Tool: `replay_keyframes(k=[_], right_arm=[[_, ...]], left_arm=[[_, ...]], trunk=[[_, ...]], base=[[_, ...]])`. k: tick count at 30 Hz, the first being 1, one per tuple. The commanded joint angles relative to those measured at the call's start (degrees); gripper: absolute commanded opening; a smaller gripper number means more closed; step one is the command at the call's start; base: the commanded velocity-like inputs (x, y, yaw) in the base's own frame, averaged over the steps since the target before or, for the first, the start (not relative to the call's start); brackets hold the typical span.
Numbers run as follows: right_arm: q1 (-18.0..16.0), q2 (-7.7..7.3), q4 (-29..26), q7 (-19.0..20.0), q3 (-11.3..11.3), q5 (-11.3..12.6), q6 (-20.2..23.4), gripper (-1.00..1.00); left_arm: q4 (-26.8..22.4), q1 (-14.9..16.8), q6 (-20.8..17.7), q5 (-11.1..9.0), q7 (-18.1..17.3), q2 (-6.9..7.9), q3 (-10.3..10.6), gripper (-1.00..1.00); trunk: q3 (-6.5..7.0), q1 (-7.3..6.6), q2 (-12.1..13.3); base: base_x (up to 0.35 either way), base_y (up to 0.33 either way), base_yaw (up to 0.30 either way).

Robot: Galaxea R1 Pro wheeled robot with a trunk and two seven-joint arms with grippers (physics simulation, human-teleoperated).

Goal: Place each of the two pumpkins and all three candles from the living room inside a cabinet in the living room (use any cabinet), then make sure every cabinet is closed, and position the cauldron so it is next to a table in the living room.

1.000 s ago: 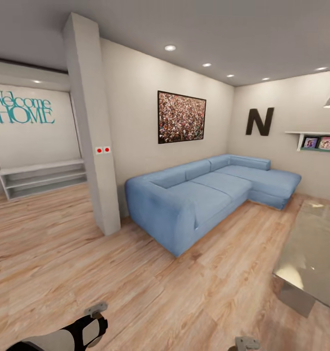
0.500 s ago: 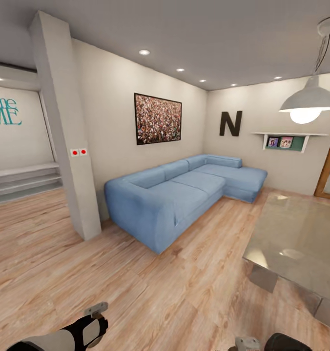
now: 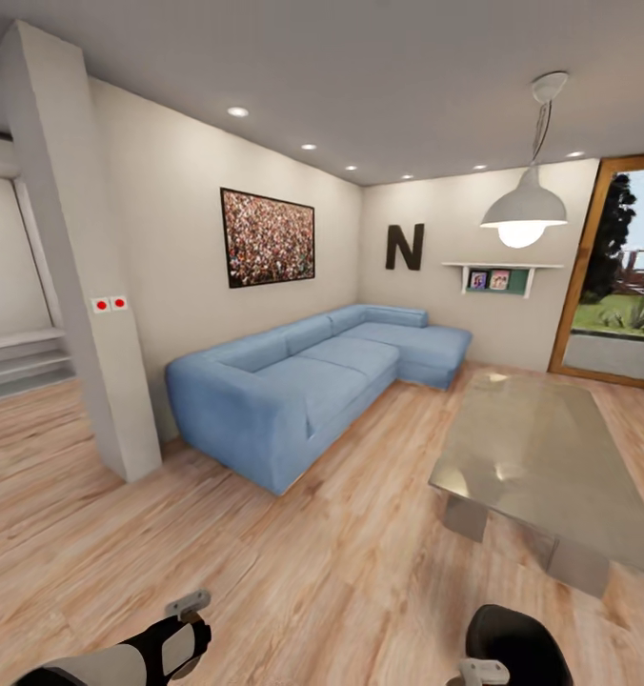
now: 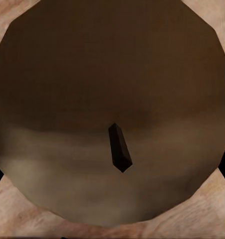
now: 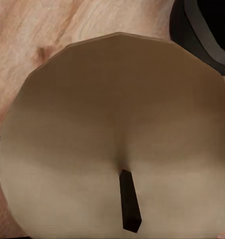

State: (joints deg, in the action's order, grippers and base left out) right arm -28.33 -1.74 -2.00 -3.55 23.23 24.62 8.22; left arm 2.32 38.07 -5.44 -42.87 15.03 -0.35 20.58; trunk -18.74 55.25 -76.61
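Left end effector (image 3: 189, 604) sits low at the near edge of the head view, over bare floor (image 3: 293, 562); its wrist camera looks straight down on a candle (image 4: 110, 114), wick (image 4: 119, 148) up and close to the lens, so the candle is most likely gripped between the fingers, though the fingers themselves are hidden and I cannot tell for sure. Right end effector (image 3: 482, 672) shows just as a grey tip, and its wrist camera is likewise looking down on a second candle (image 5: 117, 134), with a black curved rim at the corner that is probably the cauldron (image 5: 202, 35). In the head view the cauldron (image 3: 513, 643) stands on the floor right by that arm, near the corner of the worktop (image 3: 536, 448) but not touching it.

Both candles seem carried low and close in so they ride steady while the base turns through the room. A blue sofa (image 3: 303, 381) lies along the wall beyond a pillar (image 3: 79, 267). The worktop carries nothing I can see. A cabinet has yet to be found, so storing the candles is still to do
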Motion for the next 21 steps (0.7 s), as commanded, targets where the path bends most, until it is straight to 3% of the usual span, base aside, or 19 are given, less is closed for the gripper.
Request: replay_keyframes(k=[1,8,21], right_arm=[[0.01,-0.02,-0.19,-0.29,0.47,0.52,0.43,-1.0],[0.0,-0.02,-0.19,-0.38,0.39,0.52,0.61,-1.0],[0.0,-0.02,-0.19,-0.4,0.33,0.6,0.83,-1.0]], left_arm=[[0.06,0.08,-0.19,-0.28,0.09,-0.05,0.61,-1.0],[0.06,0.08,-0.19,-0.28,0.09,-0.09,0.61,-1.0],[0.06,0.08,-0.19,-0.28,0.09,-0.09,0.61,-1.0]], trunk=[[-0.01,-0.03,-0.05],[0.31,-0.03,-0.05],[0.58,-0.03,-0.05]], base=[[-0.306,0.0,-0.253],[-0.255,0.0,-0.268],[-0.016,0.0,-0.292]])
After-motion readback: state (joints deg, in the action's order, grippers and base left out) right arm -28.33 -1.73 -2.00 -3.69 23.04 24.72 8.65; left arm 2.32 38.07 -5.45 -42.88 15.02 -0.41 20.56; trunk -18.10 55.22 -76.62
